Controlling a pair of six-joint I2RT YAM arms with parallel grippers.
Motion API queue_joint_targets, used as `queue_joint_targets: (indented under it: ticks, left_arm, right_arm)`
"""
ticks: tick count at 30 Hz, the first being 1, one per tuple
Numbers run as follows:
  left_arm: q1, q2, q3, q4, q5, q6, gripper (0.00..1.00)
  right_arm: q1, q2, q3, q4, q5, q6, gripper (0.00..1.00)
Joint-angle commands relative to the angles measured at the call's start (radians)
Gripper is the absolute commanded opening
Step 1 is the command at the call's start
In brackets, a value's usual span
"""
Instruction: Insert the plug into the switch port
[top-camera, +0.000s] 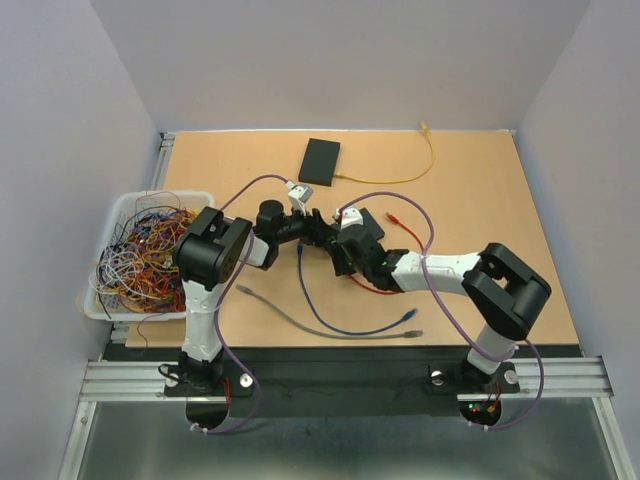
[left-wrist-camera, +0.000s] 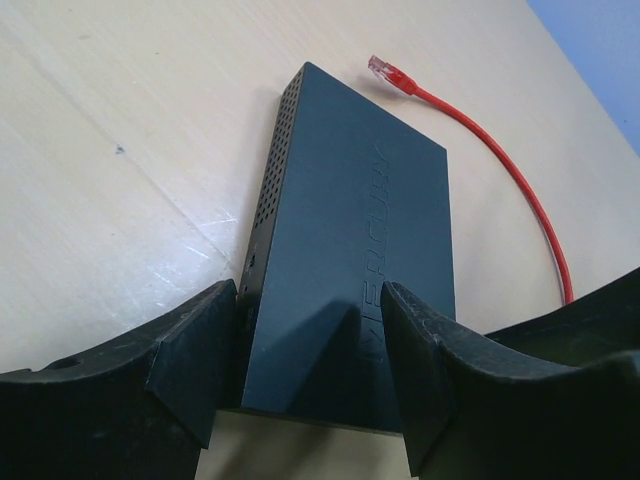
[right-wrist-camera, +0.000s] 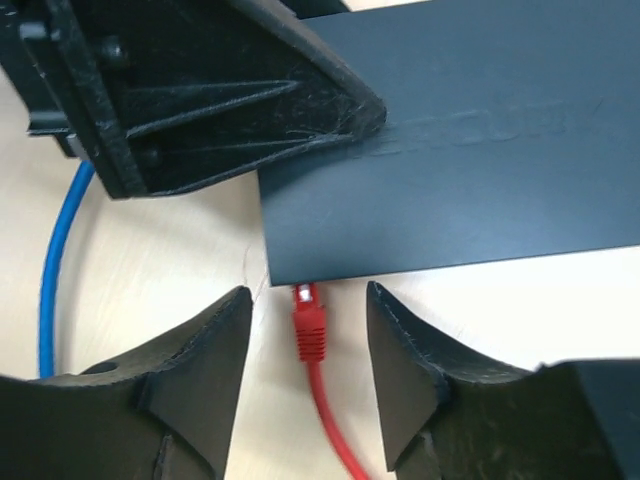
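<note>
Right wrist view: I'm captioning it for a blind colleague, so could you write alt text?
A red plug meets the near edge of a dark switch, lying between the open right fingers without touching them. A left-arm finger overlaps the switch's corner; a blue cable curves at left.

- Switch (left-wrist-camera: 350, 230): dark slate grey, with a grid of small holes along its side and raised lettering in the same grey.
- Plug (right-wrist-camera: 308, 325): red, on a red cable (left-wrist-camera: 520, 180).
- Table (top-camera: 480, 200): pale tan wood grain.
- Blue cable (right-wrist-camera: 55, 270): bright blue, at 9 o'clock of the plug.
- Box (top-camera: 320, 160), at the table's 12 o'clock: black, with a yellow cable (top-camera: 432, 150).
- Grey cable (top-camera: 265, 304), at 6 o'clock.
- Basket (top-camera: 165, 193), at 9 o'clock: white, holding wires (top-camera: 145, 250) in orange, red, yellow, white and purple.
</note>
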Motion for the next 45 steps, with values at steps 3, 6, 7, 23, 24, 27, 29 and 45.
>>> queue_joint_targets:
  ticks: [3, 6, 7, 23, 24, 27, 29, 45]
  left_arm:
    - [-0.016, 0.015, -0.006, -0.039, 0.060, -0.013, 0.71]
    - [-0.016, 0.017, -0.005, -0.041, 0.058, -0.012, 0.71]
    - [-0.016, 0.017, -0.006, -0.041, 0.061, -0.010, 0.71]
    - [-0.016, 0.021, 0.005, -0.048, 0.072, -0.007, 0.71]
    - [-0.016, 0.021, 0.006, -0.050, 0.074, -0.007, 0.71]
    - [-0.016, 0.021, 0.006, -0.053, 0.074, -0.004, 0.71]
    - [-0.016, 0.020, 0.008, -0.054, 0.074, 0.001, 0.71]
    - [-0.020, -0.002, -0.012, -0.064, 0.048, 0.020, 0.67]
  right_arm:
    - [-0.006, -0.061, -0.049, 0.082, -0.070, 0.053, 0.52]
    - [0.002, -0.059, -0.074, 0.084, -0.068, 0.068, 0.49]
    - [0.003, -0.059, -0.079, 0.084, -0.062, 0.070, 0.49]
    - [0.011, -0.055, -0.137, 0.088, -0.050, 0.092, 0.25]
    - [0.009, -0.053, -0.135, 0.090, -0.048, 0.090, 0.23]
    - [0.009, -0.052, -0.123, 0.091, -0.025, 0.085, 0.19]
    - [0.011, -0.052, -0.103, 0.091, 0.002, 0.082, 0.19]
    - [0.009, 0.043, 0.141, 0.038, 0.137, 0.056, 0.11]
